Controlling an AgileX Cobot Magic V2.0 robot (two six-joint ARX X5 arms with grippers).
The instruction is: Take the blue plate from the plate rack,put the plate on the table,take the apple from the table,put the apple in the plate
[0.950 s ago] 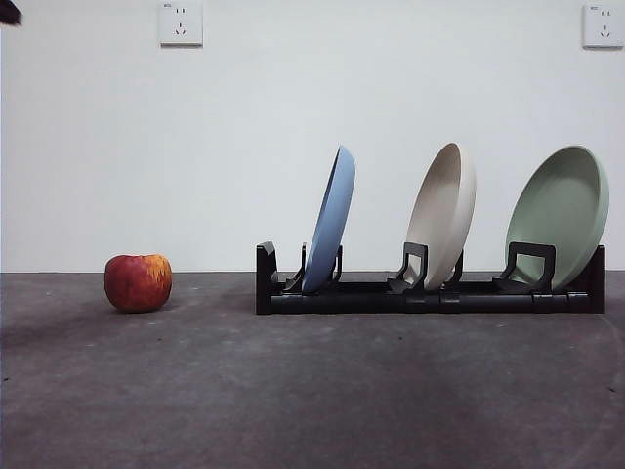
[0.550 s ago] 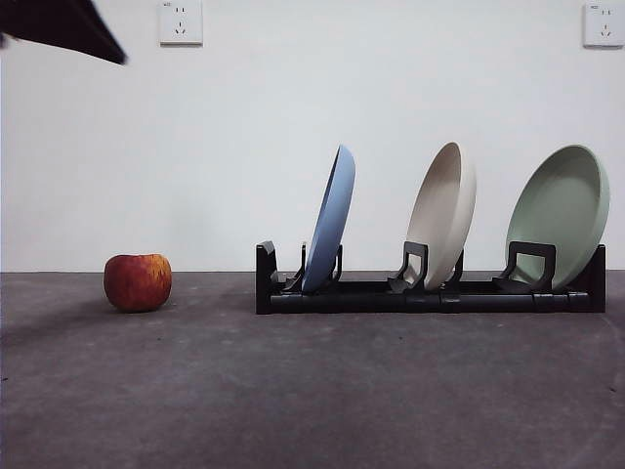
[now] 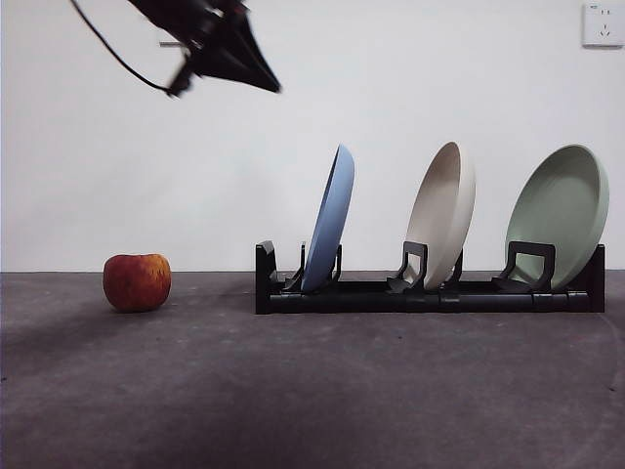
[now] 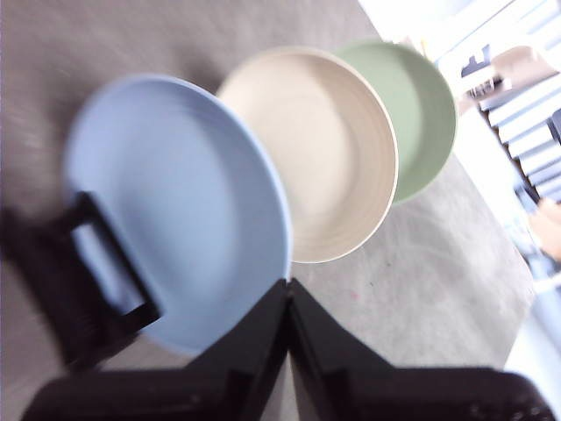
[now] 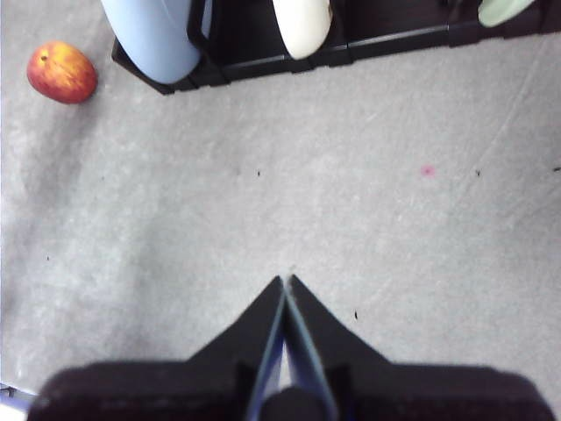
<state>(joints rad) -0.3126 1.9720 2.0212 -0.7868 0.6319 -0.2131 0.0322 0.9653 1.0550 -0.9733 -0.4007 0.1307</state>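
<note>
The blue plate [image 3: 330,223] stands on edge in the left slot of the black plate rack [image 3: 430,293]. The red apple [image 3: 137,282] sits on the grey table [image 3: 312,391], left of the rack. My left gripper [image 3: 262,83] hangs high in the front view, above and left of the blue plate, jaws shut and empty. Its wrist view shows the blue plate [image 4: 175,202] close below its jaws [image 4: 287,285]. My right gripper [image 5: 286,281] is shut and empty over bare table, with the apple [image 5: 61,73] and blue plate [image 5: 156,35] far off.
A beige plate [image 3: 444,213] and a pale green plate [image 3: 560,210] stand in the rack's middle and right slots. A white wall with two sockets [image 3: 603,23] rises behind the table. The left arm's cable [image 3: 117,54] hangs at the top left.
The left arm has swung in from the top left corner toward the right, now nearer the blue plate. Apple, plates and rack have not moved.
</note>
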